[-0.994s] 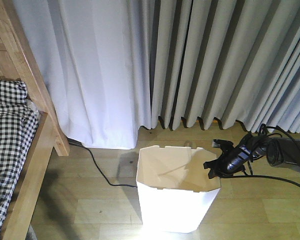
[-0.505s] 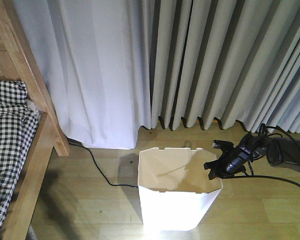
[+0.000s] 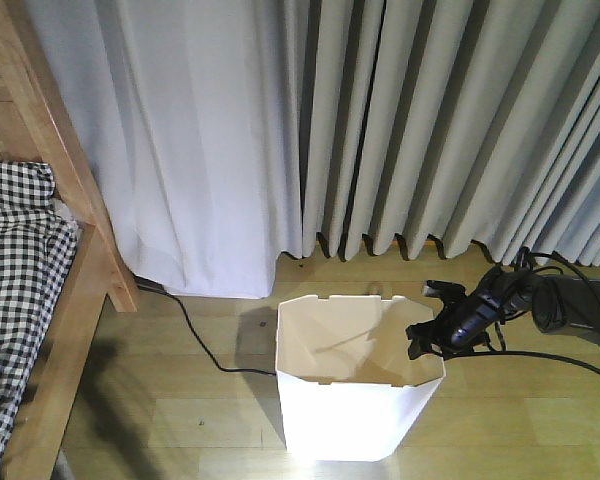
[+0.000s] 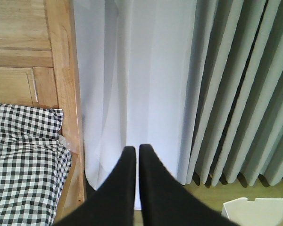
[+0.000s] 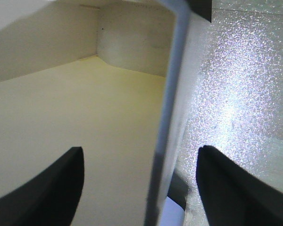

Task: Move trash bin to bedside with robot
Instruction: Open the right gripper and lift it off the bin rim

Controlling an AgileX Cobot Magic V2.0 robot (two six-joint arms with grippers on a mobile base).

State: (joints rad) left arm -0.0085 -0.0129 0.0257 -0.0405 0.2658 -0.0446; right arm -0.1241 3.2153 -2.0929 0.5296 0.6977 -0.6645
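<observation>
On the wood-plank floor [image 3: 180,420], at about 6 o'clock in the front view, stands the white trash bin [image 3: 345,415], upright, lidless and apparently empty, with the grey curtains [image 3: 430,120] behind it at 12 o'clock and the bed [image 3: 40,300] with its checked bedding well apart at 9 o'clock. The right gripper [image 3: 432,335] is at the bin's 3 o'clock rim; its wrist view shows the thin wall [image 5: 167,117] standing between two spread fingers [image 5: 47,188], one inside and one outside, neither visibly pressing on it, so the jaws are released and astride the rim rather than clamped. The left gripper [image 4: 137,155] hangs clear of everything, its two fingers drawn together on nothing, pointing toward the curtains beside the headboard [image 4: 37,70]. A loose black cable [image 3: 195,335] lies on the floor between bin and bed. Judgement: the bin should be light, with a smooth, thin, flexible wall that may bow or slip under a hard pinch. The rim is the sensible hold, gripped moderately deep, then dragged or lifted low. Risks: tipping from a one-sided hold, and snagging on the cable.
</observation>
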